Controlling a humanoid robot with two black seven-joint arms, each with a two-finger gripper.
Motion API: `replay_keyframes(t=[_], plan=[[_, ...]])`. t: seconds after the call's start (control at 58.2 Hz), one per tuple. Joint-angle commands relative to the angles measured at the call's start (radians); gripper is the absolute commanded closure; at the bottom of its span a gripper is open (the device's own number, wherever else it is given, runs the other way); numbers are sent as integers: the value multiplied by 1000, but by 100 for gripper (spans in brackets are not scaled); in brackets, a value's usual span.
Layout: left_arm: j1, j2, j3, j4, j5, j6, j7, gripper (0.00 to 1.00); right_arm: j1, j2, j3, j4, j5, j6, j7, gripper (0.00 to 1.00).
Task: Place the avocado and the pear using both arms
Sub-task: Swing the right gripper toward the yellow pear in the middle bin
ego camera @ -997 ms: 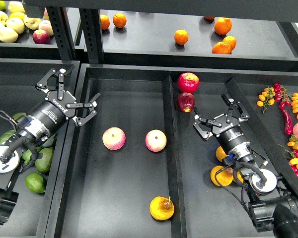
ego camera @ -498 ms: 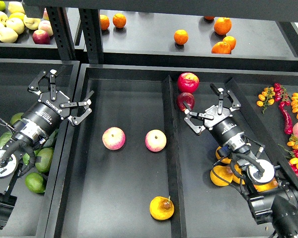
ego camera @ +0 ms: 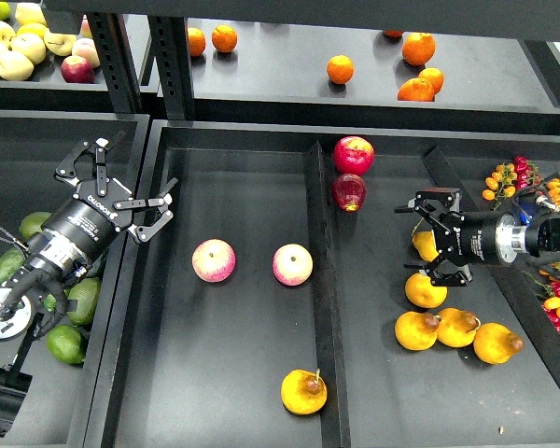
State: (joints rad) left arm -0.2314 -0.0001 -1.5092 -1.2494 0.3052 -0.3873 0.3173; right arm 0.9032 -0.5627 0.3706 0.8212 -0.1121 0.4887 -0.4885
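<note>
The pear (ego camera: 303, 392), yellow-orange with a short stem and a brown blotch, lies at the front of the middle bin, far from both grippers. Several green fruits (ego camera: 66, 343) lie in the left bin, partly under my left arm; I cannot tell which one is the avocado. My left gripper (ego camera: 119, 189) is open and empty, hovering over the divider between the left and middle bins. My right gripper (ego camera: 420, 239) comes in from the right, open, with its fingers spread around a yellow fruit (ego camera: 424, 245) in the right bin. I cannot tell whether they touch it.
Two pink apples (ego camera: 214, 260) (ego camera: 292, 264) lie in the middle bin. Two red apples (ego camera: 354, 154) sit at the back of the right bin, with several yellow fruits (ego camera: 458, 328) at its front. Oranges (ego camera: 341, 69) lie on the back shelf. Chillies and small tomatoes (ego camera: 541, 210) lie far right.
My right arm has swung from the lower right to come in from the right edge, uncovering the yellow fruits. My left gripper has moved slightly down and left, still open.
</note>
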Motion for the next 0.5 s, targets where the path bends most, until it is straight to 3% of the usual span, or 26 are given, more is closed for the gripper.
replay_keyframes(t=[0.0, 0.481], plan=[[6, 0, 3, -2, 0, -4, 0, 0, 26, 27, -70, -7, 0, 0, 0, 1], [6, 0, 27, 4, 0, -4, 8, 0, 29, 190, -292, 6, 5, 0, 0, 1]])
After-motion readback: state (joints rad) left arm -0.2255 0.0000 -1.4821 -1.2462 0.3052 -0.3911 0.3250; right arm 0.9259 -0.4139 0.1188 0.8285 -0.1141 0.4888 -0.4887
